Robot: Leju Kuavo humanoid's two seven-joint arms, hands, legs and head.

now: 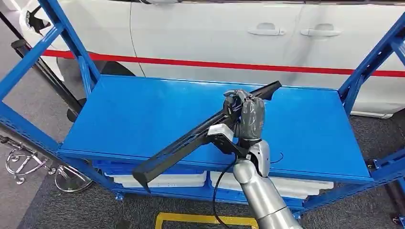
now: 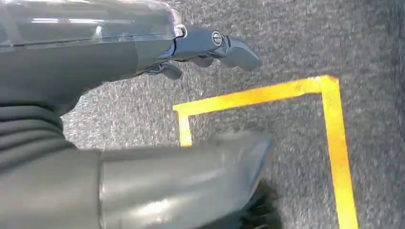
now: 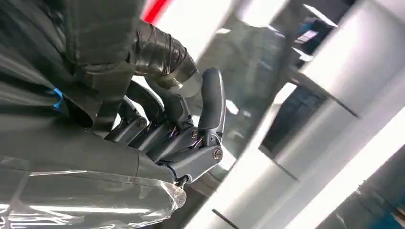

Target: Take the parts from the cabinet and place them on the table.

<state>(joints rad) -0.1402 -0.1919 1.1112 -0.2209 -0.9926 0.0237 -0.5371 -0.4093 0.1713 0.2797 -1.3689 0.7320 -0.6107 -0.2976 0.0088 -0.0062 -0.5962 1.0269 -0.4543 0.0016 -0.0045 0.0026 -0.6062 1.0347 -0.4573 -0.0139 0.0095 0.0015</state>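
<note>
The near end of a long, black, rigid channel-shaped bar [image 1: 200, 136] juts past the near edge of the blue metal shelf [image 1: 124, 119]. It is held above the shelf by the right hand [image 1: 244, 114], fingers wrapped around it towards its far end. It is judged stiff and end-heavy; a mid-length hold would balance better. The left hand [image 2: 210, 47] hangs over the floor, fingers loosely apart and holding nothing. The bar's underside is hidden.
</note>
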